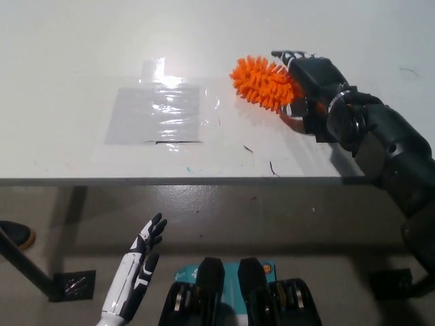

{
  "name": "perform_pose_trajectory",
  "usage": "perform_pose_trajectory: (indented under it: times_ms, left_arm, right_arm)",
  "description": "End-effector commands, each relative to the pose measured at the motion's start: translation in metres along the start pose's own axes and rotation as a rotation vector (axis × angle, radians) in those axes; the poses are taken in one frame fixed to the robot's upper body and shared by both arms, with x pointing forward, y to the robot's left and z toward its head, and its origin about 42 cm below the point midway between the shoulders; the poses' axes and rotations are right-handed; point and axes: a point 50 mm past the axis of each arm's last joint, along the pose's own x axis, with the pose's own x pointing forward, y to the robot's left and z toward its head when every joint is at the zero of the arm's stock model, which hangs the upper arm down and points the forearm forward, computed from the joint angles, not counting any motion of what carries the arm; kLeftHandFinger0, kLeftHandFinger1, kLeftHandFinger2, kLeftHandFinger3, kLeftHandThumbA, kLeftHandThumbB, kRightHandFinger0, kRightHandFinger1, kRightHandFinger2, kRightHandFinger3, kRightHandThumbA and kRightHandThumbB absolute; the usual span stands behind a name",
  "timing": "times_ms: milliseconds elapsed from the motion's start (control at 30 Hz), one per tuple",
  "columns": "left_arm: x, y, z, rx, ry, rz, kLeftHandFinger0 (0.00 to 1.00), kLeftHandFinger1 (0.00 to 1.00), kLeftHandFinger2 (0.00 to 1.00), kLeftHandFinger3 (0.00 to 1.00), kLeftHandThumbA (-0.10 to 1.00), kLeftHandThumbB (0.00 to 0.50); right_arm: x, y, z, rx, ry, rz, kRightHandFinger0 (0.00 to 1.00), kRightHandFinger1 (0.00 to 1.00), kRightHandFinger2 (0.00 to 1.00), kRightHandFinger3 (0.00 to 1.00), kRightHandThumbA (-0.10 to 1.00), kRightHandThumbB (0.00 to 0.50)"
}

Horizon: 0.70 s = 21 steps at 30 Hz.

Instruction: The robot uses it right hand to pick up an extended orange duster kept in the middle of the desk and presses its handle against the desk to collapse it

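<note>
Right hand (309,78) opening, arm extended; left hand (148,239) low, fingers apart.

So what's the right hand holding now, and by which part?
The right hand holds the orange duster, with its fingers opening at the handle end just behind the bristly head; the handle itself is hidden. The left hand holds nothing.
</note>
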Motion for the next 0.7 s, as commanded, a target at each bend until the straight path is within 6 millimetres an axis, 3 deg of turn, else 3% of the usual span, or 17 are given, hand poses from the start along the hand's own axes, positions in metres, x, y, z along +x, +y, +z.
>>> perform_pose_trajectory:
  times_ms: [0,167,233,333,367,400,433,500,600,633,667]
  left_arm:
    - [0.000,0.005,0.008,0.016,-0.056,0.022,1.00,1.00,1.00,1.00,1.00,0.027]
    - [-0.001,0.007,0.007,0.008,-0.058,0.021,1.00,1.00,1.00,1.00,1.00,0.009]
    - [0.001,0.007,0.007,0.013,-0.063,0.023,1.00,1.00,1.00,1.00,1.00,0.014]
    - [0.001,0.008,0.006,0.019,-0.053,0.029,1.00,1.00,1.00,1.00,1.00,0.043]
    - [0.001,0.008,0.006,0.015,-0.053,0.027,1.00,1.00,1.00,1.00,1.00,0.047]
    - [0.000,0.008,0.006,0.015,-0.050,0.026,1.00,1.00,1.00,1.00,1.00,0.047]
    - [0.001,0.008,0.005,0.009,-0.051,0.022,1.00,1.00,1.00,1.00,1.00,0.050]
    - [0.004,0.007,0.005,0.008,-0.062,0.021,1.00,1.00,1.00,1.00,1.00,0.040]
    - [0.004,0.007,0.005,0.007,-0.063,0.021,1.00,1.00,1.00,1.00,1.00,0.039]
    - [0.009,0.008,0.006,0.014,-0.059,0.023,1.00,1.00,1.00,1.00,1.00,0.049]
    - [0.010,0.008,0.006,0.017,-0.060,0.024,1.00,1.00,1.00,1.00,1.00,0.044]
  right_arm:
    - [0.012,-0.086,0.017,-0.054,0.070,0.114,1.00,1.00,1.00,1.00,1.00,0.499]
    - [0.007,-0.115,0.014,0.006,0.015,0.007,1.00,1.00,1.00,1.00,1.00,0.500]
    - [-0.003,-0.143,0.015,0.096,-0.077,-0.095,1.00,1.00,1.00,1.00,1.00,0.500]
    - [-0.037,-0.189,0.026,0.217,-0.270,-0.293,1.00,1.00,1.00,1.00,1.00,0.473]
    - [-0.059,-0.217,0.032,0.244,-0.363,-0.392,1.00,1.00,1.00,1.00,1.00,0.478]
    - [-0.066,-0.223,0.034,0.243,-0.384,-0.413,1.00,1.00,1.00,1.00,1.00,0.480]
    - [-0.100,-0.257,0.045,0.277,-0.488,-0.510,1.00,1.00,1.00,1.00,1.00,0.496]
    - [-0.127,-0.276,0.051,0.264,-0.553,-0.587,1.00,1.00,1.00,1.00,1.00,0.500]
    - [-0.130,-0.277,0.051,0.263,-0.557,-0.593,1.00,1.00,1.00,1.00,1.00,0.500]
    - [-0.204,-0.305,0.058,0.207,-0.685,-0.743,1.00,1.00,1.00,1.00,1.00,0.499]
    - [-0.216,-0.305,0.056,0.199,-0.698,-0.756,1.00,1.00,1.00,1.00,1.00,0.499]
